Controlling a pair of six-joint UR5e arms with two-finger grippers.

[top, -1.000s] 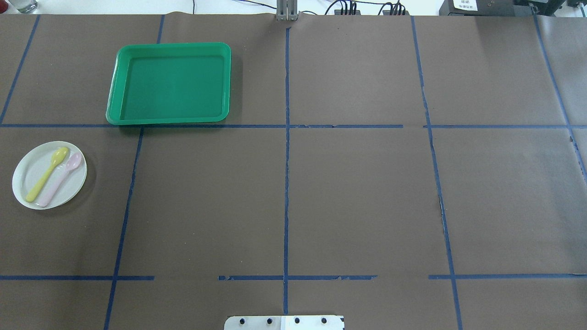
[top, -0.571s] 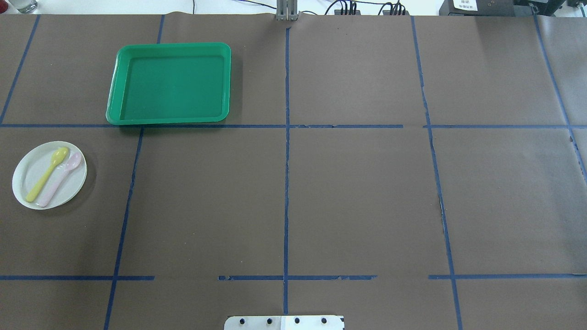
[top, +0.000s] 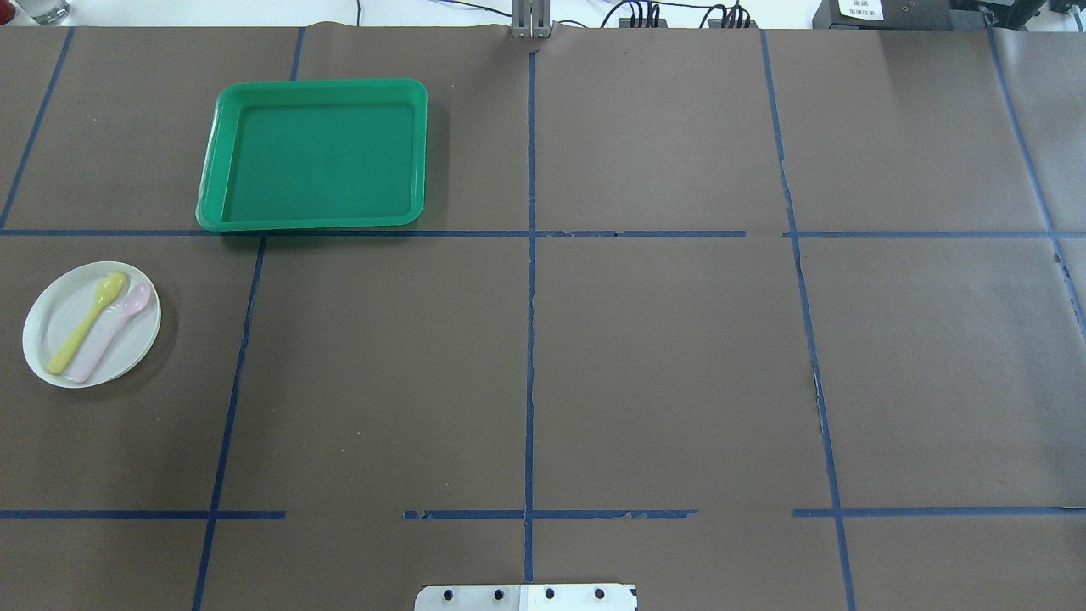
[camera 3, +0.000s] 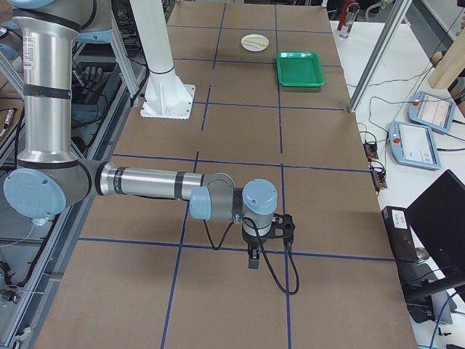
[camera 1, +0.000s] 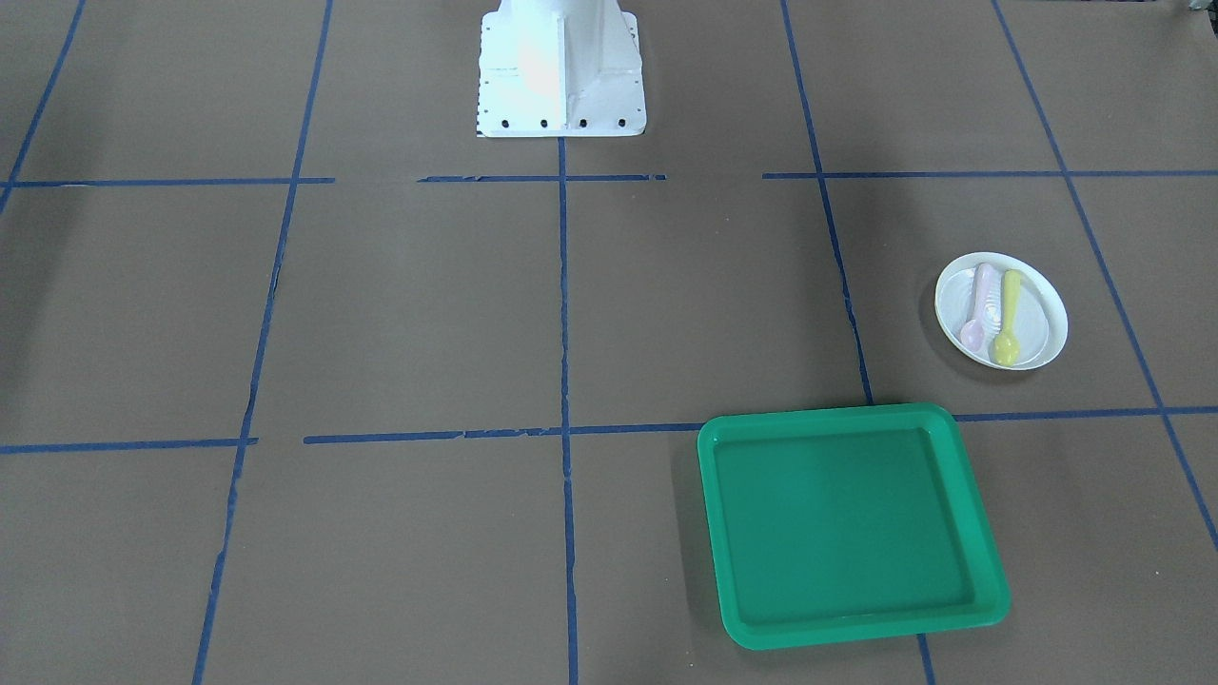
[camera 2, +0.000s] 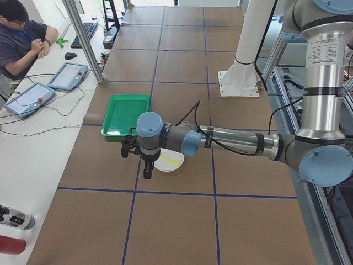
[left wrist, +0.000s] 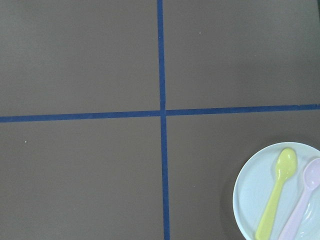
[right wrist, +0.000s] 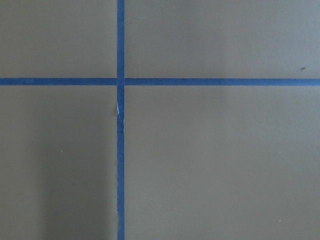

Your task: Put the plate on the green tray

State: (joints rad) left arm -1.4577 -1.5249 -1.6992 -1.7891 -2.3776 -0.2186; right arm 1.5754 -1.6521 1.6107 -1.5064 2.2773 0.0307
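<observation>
Nothing on the table has shifted over the last second. We see the plate at the overhead frame's left edge, carrying a yellow spoon and a pink spoon, well apart from the green tray at upper left. The left end effector hangs near the plate. We cannot tell whether it or the right end effector is parted. We would grip the rim and lift level, lest the spoons slide. Brown paper with blue tape lines covers the table, and an operator sits alongside.

right wrist view | brown paper fills frame | vertical tape left of centre, top to bottom | horizontal tape edge to edge, upper part | they cross upper left | white nick in vertical tape just below crossing | dark speck upper right | soft shadow lower left
</observation>
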